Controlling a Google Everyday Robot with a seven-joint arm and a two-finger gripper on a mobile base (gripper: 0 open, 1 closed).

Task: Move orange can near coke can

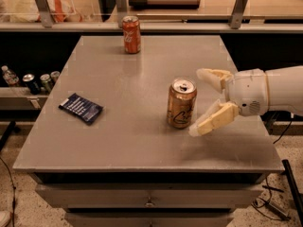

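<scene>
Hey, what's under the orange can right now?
Only the grey table; the upright orange can hides the spot beneath. The open end effector is beside it, toward the picture's right.

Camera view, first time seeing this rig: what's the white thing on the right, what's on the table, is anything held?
There is one picture, from a camera looking down at a grey metal table from its front; where the camera is mounted is unknown. The white thing is the robot's single arm, ending in a two-finger end effector. Its cream fingers are open and hold nothing. They sit just right of a golden-tan metal drink can standing mid-table. A red drink can with white script stands at the far edge, and a flat dark blue packet lies to the left.
</scene>
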